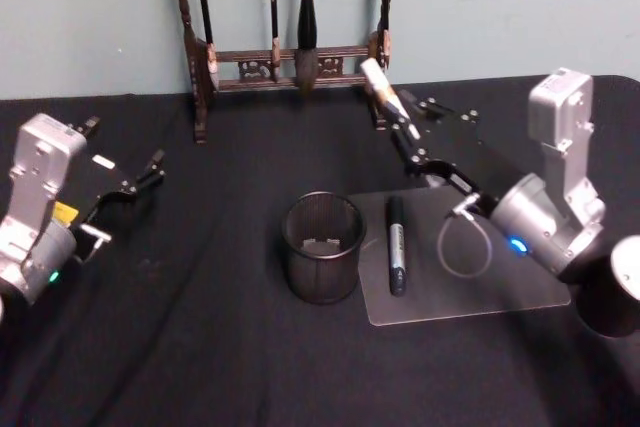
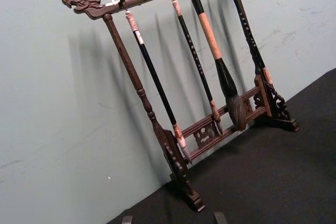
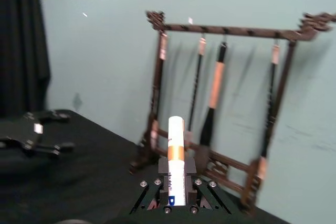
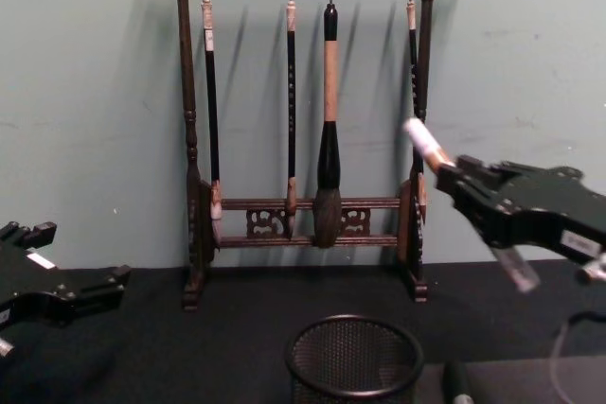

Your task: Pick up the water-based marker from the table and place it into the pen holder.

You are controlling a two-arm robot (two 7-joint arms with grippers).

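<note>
My right gripper [image 1: 402, 125] is raised above the table behind the pen holder and is shut on the water-based marker [image 1: 380, 84], a white barrel with an orange band. The marker points up and back toward the brush rack. In the right wrist view the marker [image 3: 176, 153] stands straight out of the closed jaws of the gripper [image 3: 176, 192]. From the chest the marker [image 4: 425, 146] sticks out of the right gripper [image 4: 453, 175], tilted. The pen holder [image 1: 322, 247], a black wire-mesh cup, stands upright at table centre, also low in the chest view [image 4: 355, 359]. My left gripper [image 1: 148, 172] is open, parked at the left.
A black marker [image 1: 396, 245] lies on a clear mat [image 1: 480, 292] just right of the pen holder. A tall dark wooden brush rack [image 1: 285, 55] hung with calligraphy brushes stands at the back against the wall, and the rack [image 4: 312, 205] rises well above the cup. Black cloth covers the table.
</note>
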